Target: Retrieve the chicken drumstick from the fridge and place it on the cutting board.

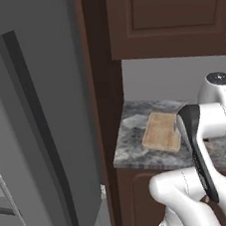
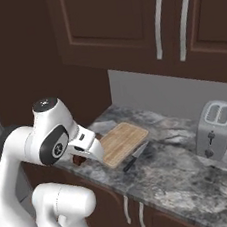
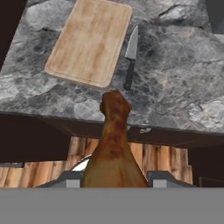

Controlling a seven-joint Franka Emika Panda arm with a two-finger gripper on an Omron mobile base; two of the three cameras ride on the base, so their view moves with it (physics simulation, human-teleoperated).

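Chicken drumstick [image 3: 113, 144] is seen in the hand view, clamped between the two finger tips of the gripper [image 3: 114, 178], whose jaws are closed on its thick end; its narrow knobbed end points toward 12 o'clock, over the front edge of the counter [image 3: 175, 87]. In the right base view a small dark brown lump [image 2: 80, 160] is seen under the hand, just in front of the counter edge. No writing, brand or label can be read on anything. The cutting board [image 3: 89, 41] is laid flat on the grey marbled counter at 11 o'clock from the drumstick in the hand view, and nothing is lying on it. A knife [image 3: 130, 61] with a dark handle is placed just beside the board's right long edge, apart from it, blade toward 12 o'clock. A toaster [image 2: 215, 129] with two slots is stood at 3 o'clock in the right base view, well apart from the board. The fridge [image 1: 33, 145] is shown at 9 o'clock in the left base view, a dark bar handle [image 1: 42, 133] running down it; wire shelving is glimpsed at its lower left. Dark wooden cabinets [image 2: 124, 23] are hung above the counter. The arm is bent forward at the elbow, the hand held low near the counter's front edge, short of the board.
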